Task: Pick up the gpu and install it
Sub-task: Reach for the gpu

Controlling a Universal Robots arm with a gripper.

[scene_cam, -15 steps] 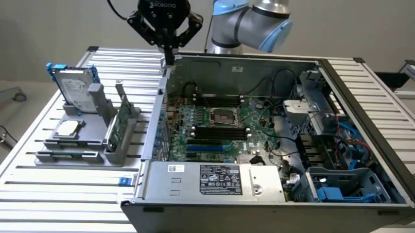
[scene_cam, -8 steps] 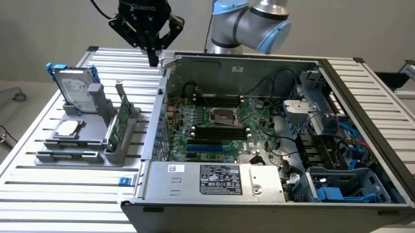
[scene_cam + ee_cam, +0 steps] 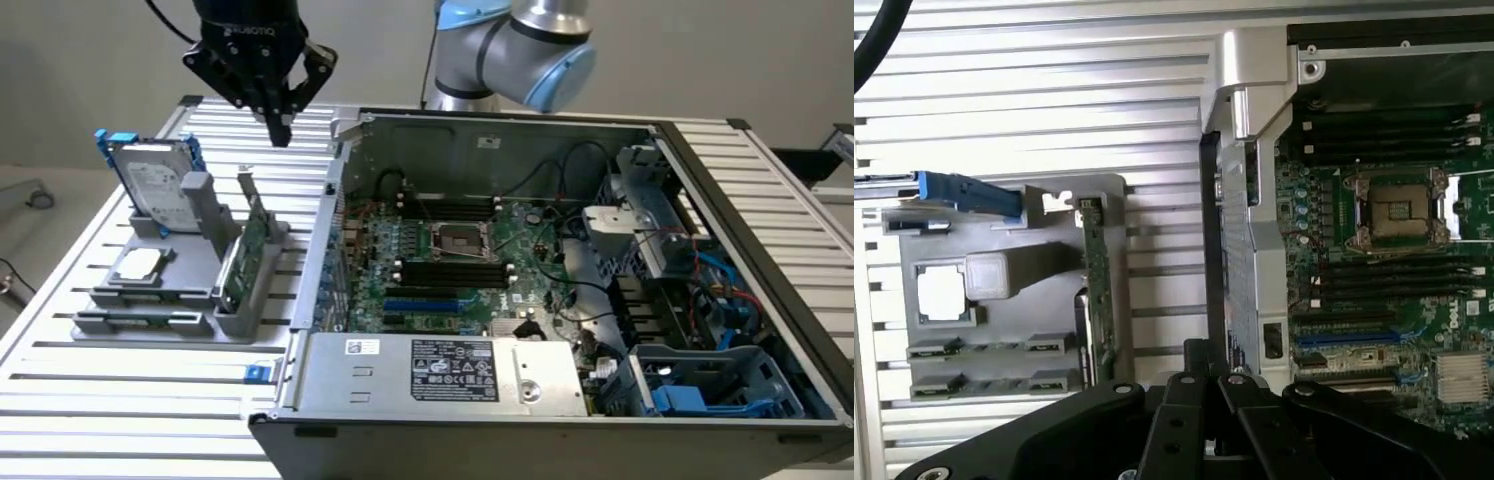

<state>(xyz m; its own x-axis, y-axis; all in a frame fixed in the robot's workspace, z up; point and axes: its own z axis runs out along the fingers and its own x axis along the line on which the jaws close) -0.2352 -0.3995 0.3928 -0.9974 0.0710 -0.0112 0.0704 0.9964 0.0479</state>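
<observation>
The hand (image 3: 279, 132) hangs over the counter (image 3: 134, 420), fingers pressed together, pinching nothing. Below it, a grey holder (image 3: 262, 292) carries the gpu (image 3: 240, 262) upright on edge in a slot, alongside a hard drive (image 3: 150, 185), a processor chip (image 3: 138, 265) and memory sticks (image 3: 138, 318). The open computer case (image 3: 441, 375) lies beside the hand.
</observation>
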